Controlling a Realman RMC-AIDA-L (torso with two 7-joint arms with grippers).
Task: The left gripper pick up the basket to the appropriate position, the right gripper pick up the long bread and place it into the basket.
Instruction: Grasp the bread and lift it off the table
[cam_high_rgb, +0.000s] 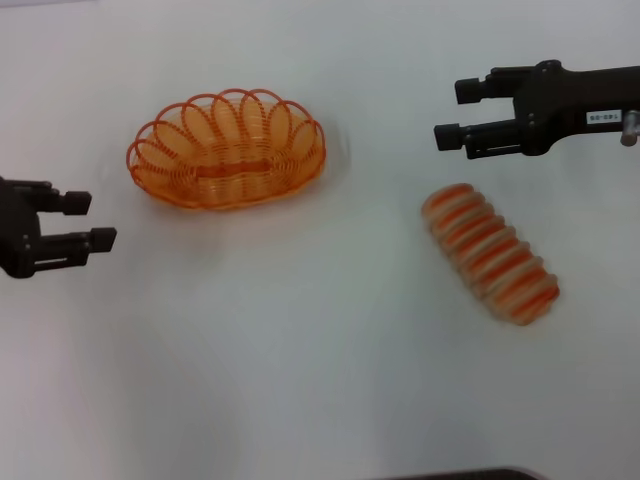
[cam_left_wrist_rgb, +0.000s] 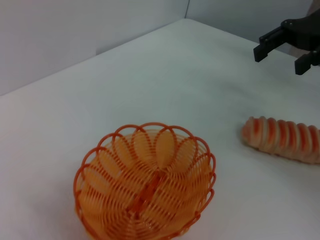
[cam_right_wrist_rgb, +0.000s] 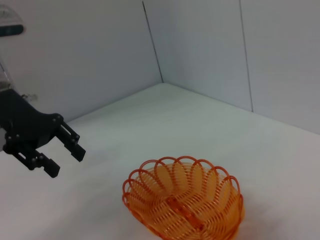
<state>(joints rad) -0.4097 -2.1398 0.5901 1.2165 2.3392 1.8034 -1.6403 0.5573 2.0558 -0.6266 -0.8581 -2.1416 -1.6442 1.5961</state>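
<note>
The orange wire basket (cam_high_rgb: 227, 150) stands empty on the white table, at the far left of centre. It also shows in the left wrist view (cam_left_wrist_rgb: 145, 187) and the right wrist view (cam_right_wrist_rgb: 185, 200). The striped long bread (cam_high_rgb: 490, 255) lies slanted on the table at the right, also seen in the left wrist view (cam_left_wrist_rgb: 282, 139). My left gripper (cam_high_rgb: 90, 221) is open and empty at the left edge, nearer than the basket and apart from it; the right wrist view shows it too (cam_right_wrist_rgb: 65, 161). My right gripper (cam_high_rgb: 457, 113) is open and empty, beyond the bread and not touching it; it also appears in the left wrist view (cam_left_wrist_rgb: 280, 60).
The white table (cam_high_rgb: 300, 350) is bounded by pale walls behind, with a corner seam (cam_right_wrist_rgb: 152, 42) in the right wrist view. A dark edge (cam_high_rgb: 460, 474) shows at the table's near side.
</note>
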